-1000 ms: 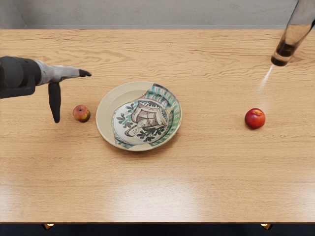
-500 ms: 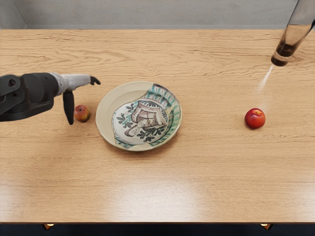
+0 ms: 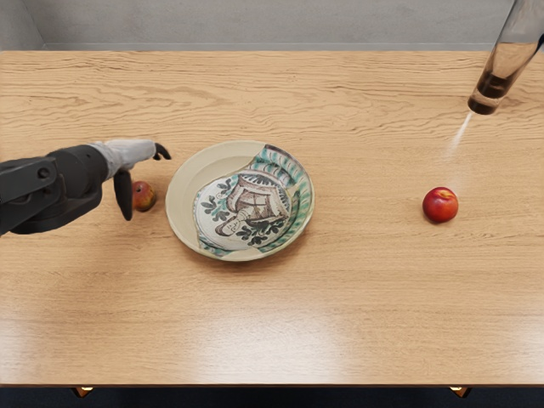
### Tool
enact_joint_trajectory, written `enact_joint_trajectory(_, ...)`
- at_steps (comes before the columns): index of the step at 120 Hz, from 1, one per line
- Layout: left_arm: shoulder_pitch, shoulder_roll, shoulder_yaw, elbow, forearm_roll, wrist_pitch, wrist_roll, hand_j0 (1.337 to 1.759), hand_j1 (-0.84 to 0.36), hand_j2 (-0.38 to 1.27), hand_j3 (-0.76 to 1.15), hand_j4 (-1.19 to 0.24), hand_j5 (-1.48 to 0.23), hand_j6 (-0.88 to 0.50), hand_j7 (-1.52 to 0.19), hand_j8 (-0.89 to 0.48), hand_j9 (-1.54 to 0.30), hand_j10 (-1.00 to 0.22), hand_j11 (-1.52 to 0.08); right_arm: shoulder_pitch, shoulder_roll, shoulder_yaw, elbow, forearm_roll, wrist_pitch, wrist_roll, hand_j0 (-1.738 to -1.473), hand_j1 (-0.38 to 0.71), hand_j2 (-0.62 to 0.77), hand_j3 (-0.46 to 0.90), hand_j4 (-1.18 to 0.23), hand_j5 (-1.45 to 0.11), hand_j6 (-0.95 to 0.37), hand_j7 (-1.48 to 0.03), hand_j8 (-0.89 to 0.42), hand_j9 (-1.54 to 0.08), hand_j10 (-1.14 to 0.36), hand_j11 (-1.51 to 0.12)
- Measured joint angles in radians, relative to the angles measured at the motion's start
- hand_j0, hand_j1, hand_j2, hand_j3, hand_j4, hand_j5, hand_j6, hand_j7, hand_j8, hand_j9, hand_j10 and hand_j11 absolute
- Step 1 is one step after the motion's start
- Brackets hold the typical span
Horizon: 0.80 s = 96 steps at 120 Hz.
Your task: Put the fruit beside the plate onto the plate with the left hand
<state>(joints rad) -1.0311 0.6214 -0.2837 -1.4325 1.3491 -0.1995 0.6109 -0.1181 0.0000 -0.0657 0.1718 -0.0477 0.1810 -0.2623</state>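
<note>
A small red-orange fruit (image 3: 144, 195) lies on the table just left of the painted plate (image 3: 189, 174). My left hand (image 3: 136, 170) comes in from the left edge and hovers at the fruit. Its fingers are spread, with one dark finger (image 3: 123, 194) pointing down beside the fruit's left side and another reaching past it above. Part of the fruit is hidden behind that finger. The hand holds nothing. A second red fruit (image 3: 440, 204) lies far off on the right of the table.
The right arm (image 3: 507, 58) is not in view; a glass bottle stands at the top right corner, on the table. The wooden table's (image 3: 272, 323) front edge runs along the bottom.
My left arm has dropped lower and its hand has closed in on the small fruit, the downward finger now against the fruit's left side. The fruits and the plate have not moved.
</note>
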Motion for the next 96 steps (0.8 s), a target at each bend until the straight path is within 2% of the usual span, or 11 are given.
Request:
enact_joint_trajectory(15, 0.021, -0.01, 0.0, 0.022, 0.014, 0.005, 0.0, 1.658, 0.08, 0.05, 0.0, -0.23, -0.29, -0.23, -0.29, -0.23, -0.29, -0.23, -0.29, 0.0, 0.0, 0.0, 0.0, 0.0, 0.0, 0.0, -1.658, -0.35, 0.0, 0.0, 0.0, 0.0, 0.0, 0.0, 0.0, 0.0, 0.0, 0.0)
enact_joint_trajectory(29, 0.02, -0.019, 0.0, 0.048, 0.026, 0.015, 0.0, 1.658, 0.07, 0.05, 0.0, -0.24, -0.3, -0.24, -0.3, -0.24, -0.3, -0.24, -0.3, 0.0, 0.0, 0.0, 0.0, 0.0, 0.0, 0.0, -1.658, -0.35, 0.0, 0.0, 0.0, 0.0, 0.0, 0.0, 0.0, 0.0, 0.0, 0.0)
enact_joint_trajectory(40, 0.019, -0.07, -0.001, 0.085, 0.032, 0.018, 0.0, 1.658, 0.07, 0.05, 0.0, -0.24, -0.31, -0.24, -0.31, -0.24, -0.31, -0.24, -0.31, 0.0, 0.0, 0.0, 0.0, 0.0, 0.0, 0.0, -1.658, -0.35, 0.0, 0.0, 0.0, 0.0, 0.0, 0.0, 0.0, 0.0, 0.0, 0.0)
enact_joint_trajectory(58, 0.022, -0.071, 0.001, 0.121, 0.04, 0.03, 0.0, 1.658, 0.05, 0.05, 0.0, -0.26, -0.33, -0.26, -0.33, -0.26, -0.33, -0.26, -0.33, 0.0, 0.0, 0.001, 0.0, 0.0, 0.0, 0.0, -1.658, -0.35, 0.0, 0.0, 0.0, 0.0, 0.0, 0.0, 0.0, 0.0, 0.0, 0.0)
enact_joint_trajectory(77, 0.023, -0.072, 0.041, 0.131, 0.062, 0.082, 0.0, 1.658, 0.03, 0.06, 0.0, -0.27, -0.34, -0.27, -0.34, -0.27, -0.34, -0.27, -0.34, 0.0, 0.0, 0.001, 0.0, 0.0, 0.0, 0.0, -1.658, -0.35, 0.0, 0.0, 0.0, 0.0, 0.0, 0.0, 0.0, 0.0, 0.0, 0.0)
enact_joint_trajectory(96, 0.026, -0.06, 0.054, 0.104, 0.063, 0.094, 0.0, 1.658, 0.03, 0.06, 0.0, -0.27, -0.35, -0.27, -0.35, -0.27, -0.35, -0.27, -0.35, 0.0, 0.0, 0.0, 0.0, 0.0, 0.0, 0.0, -1.658, -0.35, 0.0, 0.0, 0.0, 0.0, 0.0, 0.0, 0.0, 0.0, 0.0, 0.0)
